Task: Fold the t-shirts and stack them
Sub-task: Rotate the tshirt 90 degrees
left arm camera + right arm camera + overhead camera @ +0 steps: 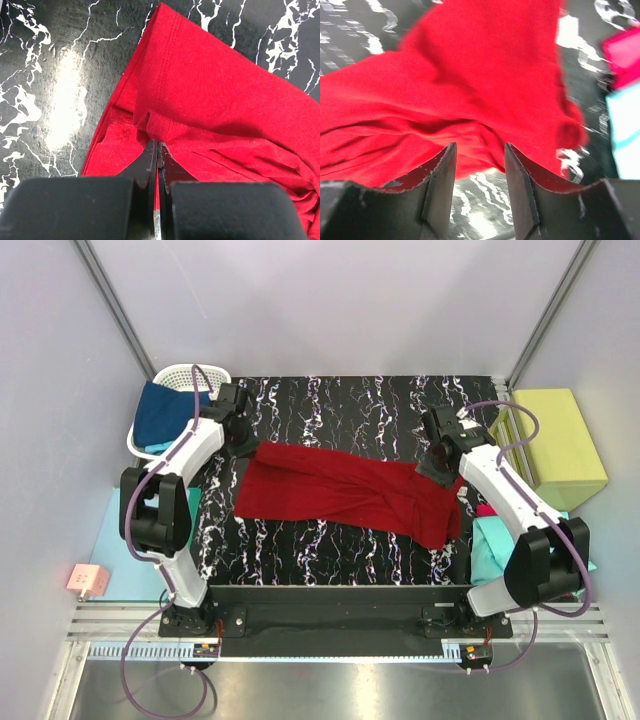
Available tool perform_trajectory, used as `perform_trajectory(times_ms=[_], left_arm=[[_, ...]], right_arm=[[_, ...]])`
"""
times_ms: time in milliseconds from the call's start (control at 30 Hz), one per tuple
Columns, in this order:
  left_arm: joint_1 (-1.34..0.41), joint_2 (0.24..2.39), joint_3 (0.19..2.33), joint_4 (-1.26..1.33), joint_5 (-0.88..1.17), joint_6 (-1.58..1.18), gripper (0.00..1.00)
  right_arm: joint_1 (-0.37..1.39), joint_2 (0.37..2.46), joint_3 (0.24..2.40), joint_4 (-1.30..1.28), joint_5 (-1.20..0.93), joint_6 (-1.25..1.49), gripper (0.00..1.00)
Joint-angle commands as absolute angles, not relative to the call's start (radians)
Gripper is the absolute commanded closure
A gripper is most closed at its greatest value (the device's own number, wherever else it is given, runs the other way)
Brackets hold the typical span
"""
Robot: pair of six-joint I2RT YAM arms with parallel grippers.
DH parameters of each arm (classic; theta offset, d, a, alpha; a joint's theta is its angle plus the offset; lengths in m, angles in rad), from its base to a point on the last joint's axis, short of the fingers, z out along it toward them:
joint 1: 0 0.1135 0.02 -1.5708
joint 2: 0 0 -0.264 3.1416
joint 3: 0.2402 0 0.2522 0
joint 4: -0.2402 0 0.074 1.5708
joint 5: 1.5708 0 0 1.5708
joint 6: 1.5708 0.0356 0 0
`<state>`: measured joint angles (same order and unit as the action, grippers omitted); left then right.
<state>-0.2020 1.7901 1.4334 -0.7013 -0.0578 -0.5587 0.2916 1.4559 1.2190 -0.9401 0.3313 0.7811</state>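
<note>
- The dark red soft-cloth t-shirt [350, 490] lies stretched across the black, white-veined table [340, 405], rumpled at its right end.
- My left jaws are pinched tight on a pucker at its far-left edge.
- My right jaws stand apart and empty, just over its right end.
- Risk: pulling from the left alone could drag and bunch the cloth, and that thin pinch may slip.

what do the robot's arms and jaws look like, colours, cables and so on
The left arm and right arm both have white link shells with bulky black joints. Their black bases are bolted to a black plate. A purple cable loops along each arm down to its base. The jaws are flat black wedges tapering to thin tips. The right pair has pale scuffs along its edges.
</note>
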Motion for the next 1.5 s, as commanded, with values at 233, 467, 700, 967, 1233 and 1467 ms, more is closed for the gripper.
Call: perform_trajectory(times_ms=[233,467,700,967,1233,1467], left_arm=[[-0.210,1.737,1.424,-0.667,-0.061,-0.566,0.60],[-0.213,1.732,1.419,-0.667,-0.075,-0.571,0.44],[-0.218,1.764,1.431,-0.667,-0.075,-0.574,0.45],[-0.225,1.770,1.428,-0.672,-0.074,-0.575,0.45],[-0.233,1.764,1.413,-0.669,-0.075,-0.574,0.46],[-0.236,1.758,1.399,-0.669,-0.078,-0.574,0.46]], right_arm=[[0.294,1.623,1.143,-0.689,0.071,0.710,0.48],[0.295,1.617,1.106,-0.660,0.084,0.704,0.48],[0.295,1.650,1.086,-0.640,0.081,0.695,0.47],[0.296,1.663,1.051,-0.629,0.094,0.696,0.48],[0.301,1.646,1.006,-0.618,0.110,0.713,0.88],[0.356,1.540,1.000,-0.607,0.137,0.701,1.00]])
